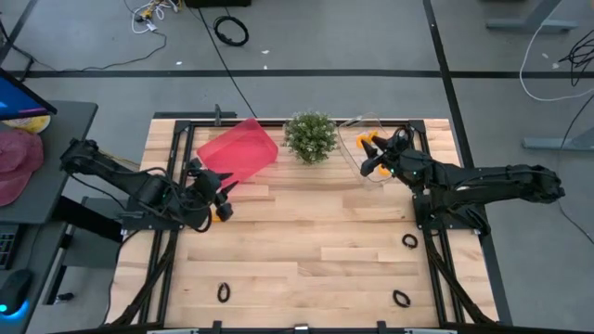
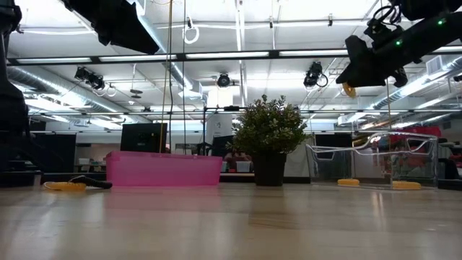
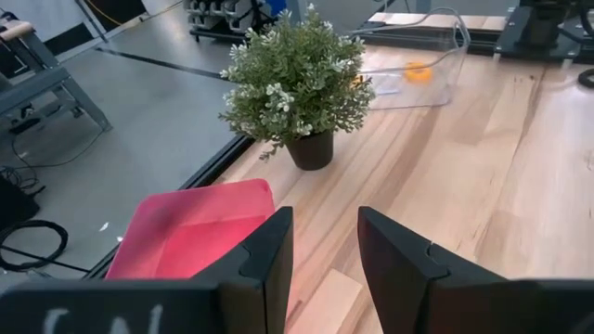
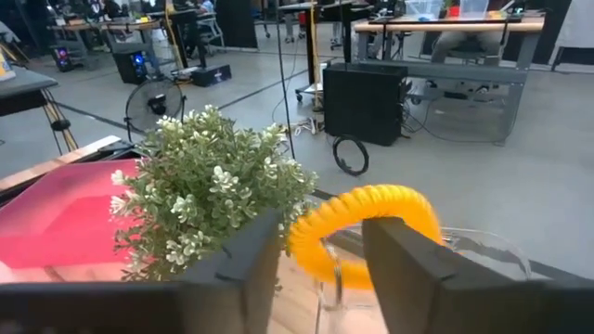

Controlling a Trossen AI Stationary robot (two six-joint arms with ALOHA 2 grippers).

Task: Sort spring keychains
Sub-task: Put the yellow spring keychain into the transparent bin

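Three black coiled ring keychains [image 1: 409, 241] lie on near part of pale wooden plank table [image 1: 306, 250]. Orange-yellow ribbed coil loop [image 4: 367, 232] sits between right gripper [image 4: 320, 269] fingers above clear plastic bin [image 1: 367, 153], far right; jaws parted, grip uncertain. Left gripper [image 3: 325, 269] open, empty, near translucent pink bin [image 1: 239, 148]. Small green potted plant [image 1: 310, 136] between bins.

Potted plant [image 2: 268, 141] between pink bin [image 2: 163, 170] and clear bin [image 2: 375, 162]

— What do we see on our wooden table [image 1: 306, 250]?
— At the far edge, a pink bin [image 1: 238, 150], potted plant [image 1: 310, 136], clear bin [image 1: 364, 148]; black spring keychains [image 1: 409, 241] lie nearer.
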